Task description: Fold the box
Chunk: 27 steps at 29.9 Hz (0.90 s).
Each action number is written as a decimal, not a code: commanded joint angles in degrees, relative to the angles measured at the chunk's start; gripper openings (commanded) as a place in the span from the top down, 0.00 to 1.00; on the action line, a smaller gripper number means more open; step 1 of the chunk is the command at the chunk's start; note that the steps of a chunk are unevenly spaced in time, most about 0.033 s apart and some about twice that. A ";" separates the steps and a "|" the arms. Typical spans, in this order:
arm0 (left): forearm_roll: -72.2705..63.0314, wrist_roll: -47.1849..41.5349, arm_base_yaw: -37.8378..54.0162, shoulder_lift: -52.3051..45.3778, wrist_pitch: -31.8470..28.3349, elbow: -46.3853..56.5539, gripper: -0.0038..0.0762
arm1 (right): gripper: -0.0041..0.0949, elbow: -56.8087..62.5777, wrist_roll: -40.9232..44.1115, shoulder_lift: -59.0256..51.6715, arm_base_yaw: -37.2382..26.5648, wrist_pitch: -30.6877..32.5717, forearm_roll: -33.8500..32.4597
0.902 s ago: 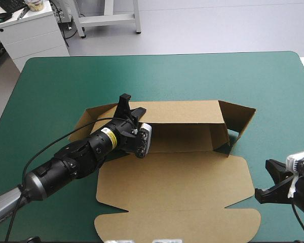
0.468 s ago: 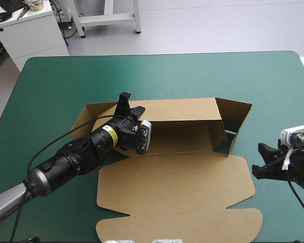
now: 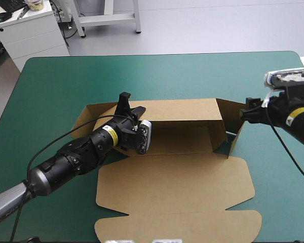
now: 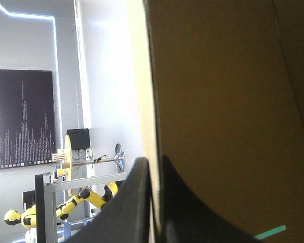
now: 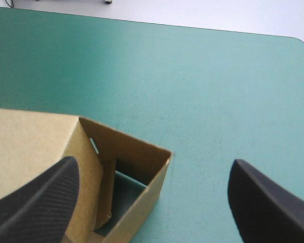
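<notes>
The brown box (image 3: 172,177) lies mid-table with its lid flat toward the front and its back wall (image 3: 177,109) raised. My left gripper (image 3: 124,98) is shut on the left end of that back wall; in the left wrist view the board's edge (image 4: 154,101) runs between the black fingers of the left gripper (image 4: 151,164). My right gripper (image 3: 249,109) hovers open just beside the box's raised right end flap (image 3: 238,114). In the right wrist view the box's right corner (image 5: 137,152) sits between the spread fingers of the right gripper (image 5: 153,163), untouched.
The teal-green cover (image 3: 192,76) stretches from the box to the table's far edge. The table's rounded far right corner (image 5: 299,43) lies ahead of the right gripper. The left arm rests across the front left part of the table.
The right arm has swung from the table's front right up to the box's right end flap. The left gripper has kept its hold on the back wall.
</notes>
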 commanded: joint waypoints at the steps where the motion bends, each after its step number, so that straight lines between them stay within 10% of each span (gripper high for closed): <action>1: -0.35 -0.52 -0.27 -0.91 -1.73 -1.02 0.96 | 0.20 -6.49 -0.04 4.26 -0.34 -3.66 -1.96; 6: -0.35 -1.18 -0.27 -0.91 -1.73 -1.02 0.96 | 0.20 -14.76 -2.01 11.86 -2.08 -2.91 0.03; 15: -0.35 -2.01 -0.27 -0.91 -1.72 -1.02 0.96 | 0.21 -25.13 -16.78 25.41 -14.53 0.30 22.74; 27: -0.35 -4.19 -0.27 -0.82 -1.09 -1.02 0.96 | 0.21 -29.90 -17.34 41.25 -17.62 10.08 24.58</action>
